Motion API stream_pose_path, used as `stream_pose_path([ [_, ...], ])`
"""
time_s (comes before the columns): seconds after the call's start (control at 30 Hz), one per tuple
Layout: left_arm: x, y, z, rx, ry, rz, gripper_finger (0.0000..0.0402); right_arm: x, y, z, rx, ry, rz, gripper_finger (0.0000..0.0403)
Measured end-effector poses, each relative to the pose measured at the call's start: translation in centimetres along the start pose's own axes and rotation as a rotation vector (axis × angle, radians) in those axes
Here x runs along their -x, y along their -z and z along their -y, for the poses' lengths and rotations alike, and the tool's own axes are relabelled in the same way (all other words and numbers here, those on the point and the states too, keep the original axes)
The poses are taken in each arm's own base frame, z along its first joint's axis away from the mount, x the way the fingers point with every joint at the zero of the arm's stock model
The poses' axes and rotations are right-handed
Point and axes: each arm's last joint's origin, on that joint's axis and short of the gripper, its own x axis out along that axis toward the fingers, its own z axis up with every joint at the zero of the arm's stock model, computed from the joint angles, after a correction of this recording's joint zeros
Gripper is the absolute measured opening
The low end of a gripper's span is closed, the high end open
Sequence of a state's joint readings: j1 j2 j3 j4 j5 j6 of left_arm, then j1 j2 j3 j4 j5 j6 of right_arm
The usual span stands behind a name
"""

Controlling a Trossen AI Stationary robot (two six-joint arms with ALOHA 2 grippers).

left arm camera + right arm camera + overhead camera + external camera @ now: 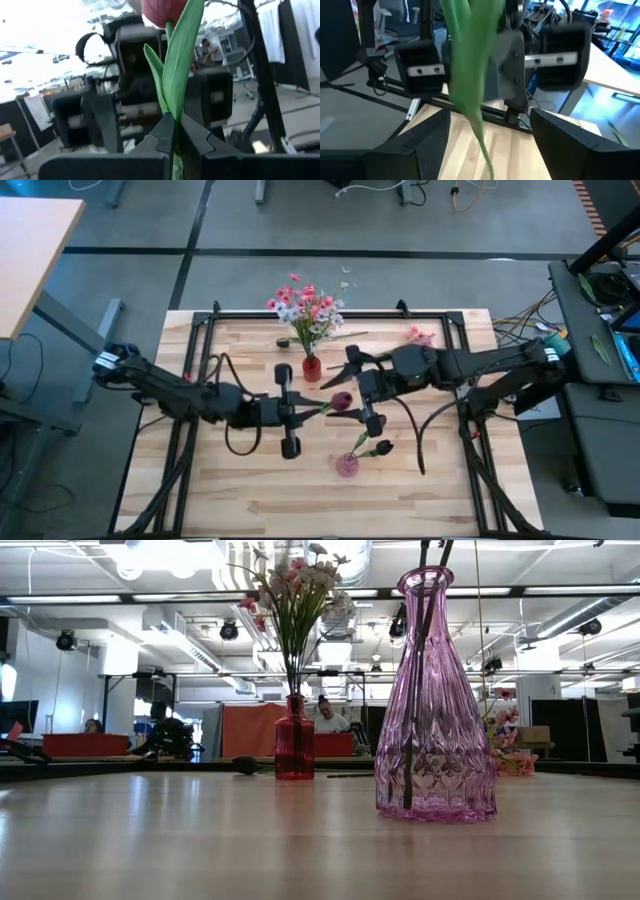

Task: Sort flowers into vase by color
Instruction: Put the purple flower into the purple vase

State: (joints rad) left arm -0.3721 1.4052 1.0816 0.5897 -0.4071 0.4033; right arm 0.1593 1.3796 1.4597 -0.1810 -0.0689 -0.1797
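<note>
Left gripper [303, 412]: I see its fingers clamped on a red tulip's [341, 401] stem, mid-bench; stem runs rightward, bud leading. Right gripper [487, 137]: jaws wide apart, the tulip's green leaf [467, 70] hanging between them, untouched. Red vase [311, 367] toward the far edge, pink vase [347, 465] toward the near edge. Wooden bench [230, 490]; open workshop behind.

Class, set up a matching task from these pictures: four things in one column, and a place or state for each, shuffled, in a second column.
1 red vase
2 pink vase
3 left gripper
4 right gripper

A open
B holds dark-budded tulips
C holds the pink and white bouquet
D shut on the tulip stem

Pairs: 1-C, 2-B, 3-D, 4-A
</note>
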Motion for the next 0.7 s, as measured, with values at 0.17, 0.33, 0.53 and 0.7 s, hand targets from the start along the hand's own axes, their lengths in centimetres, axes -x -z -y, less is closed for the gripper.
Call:
stream_pose_path([
  [0.17,-0.36,-0.32,0.07,0.017,0.009,0.02,0.0,0.18,-0.15,0.01,-0.005,-0.001,0.006,0.0231],
  [0.33,-0.35,-0.48,-0.05,0.037,0.006,0.041,0.0,0.22,-0.21,0.0,-0.023,-0.002,0.01,0.0132],
  [0.53,-0.36,-0.53,-0.21,0.041,-0.024,0.039,0.0003,0.18,-0.22,-0.08,0.023,-0.022,0.015,0.0019],
  [0.7,-0.35,-0.53,-0.28,0.046,-0.045,0.033,0.003,0.26,-0.29,-0.08,0.023,-0.035,0.022,0.0011],
])
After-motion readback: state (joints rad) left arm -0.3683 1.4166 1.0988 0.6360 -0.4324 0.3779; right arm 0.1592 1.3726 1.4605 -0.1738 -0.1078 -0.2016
